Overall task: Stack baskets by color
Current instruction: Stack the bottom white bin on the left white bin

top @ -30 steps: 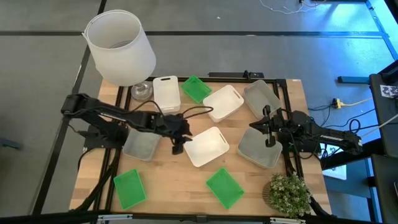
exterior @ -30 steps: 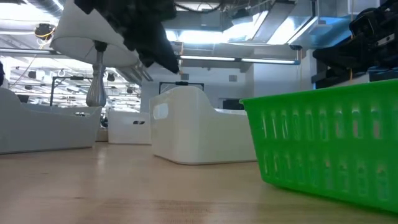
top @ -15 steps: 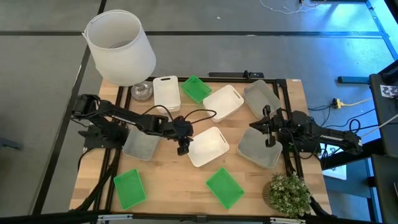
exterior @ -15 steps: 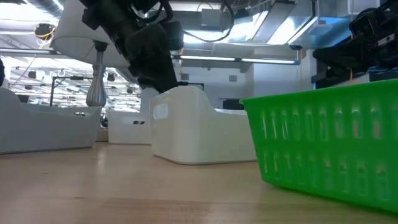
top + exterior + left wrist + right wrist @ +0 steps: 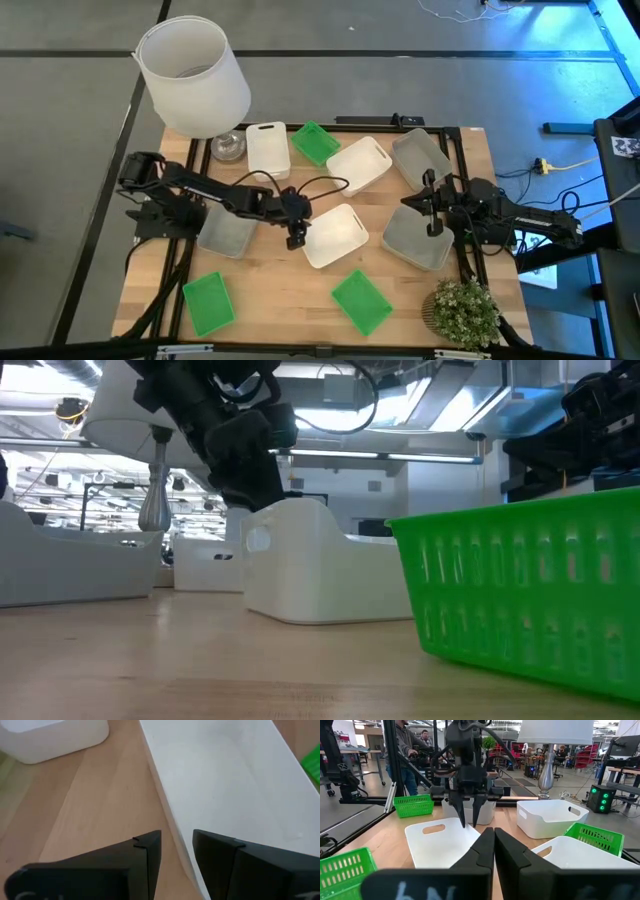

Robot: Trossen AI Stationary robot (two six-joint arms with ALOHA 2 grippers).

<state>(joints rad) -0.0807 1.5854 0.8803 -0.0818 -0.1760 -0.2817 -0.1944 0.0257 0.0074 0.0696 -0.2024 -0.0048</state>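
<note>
The left gripper [image 5: 294,238] is hanging over the left edge of the middle white basket [image 5: 334,236], fingers spread, one finger on each side of the basket's wall. The left wrist view is showing this best: the white rim [image 5: 165,815] is running right into the gap between the two dark fingers [image 5: 148,851], one over bare table [image 5: 90,810] and one over the basket's hollow inside. From overhead the straddle is hard to make out; there the gripper is just reading as a dark shape at the basket's edge.

The right gripper [image 5: 434,218] is waiting over the grey basket [image 5: 414,240] at the right side, fingers pressed together and holding nothing.

The low view is showing the left arm coming down onto the white basket's [image 5: 300,570] near corner, with a green basket [image 5: 520,595] looming in front. The right wrist view is looking across at the left gripper [image 5: 469,817] poised on the white basket [image 5: 440,842].

All the baskets I can see into are empty. People are standing in the room behind.
</note>
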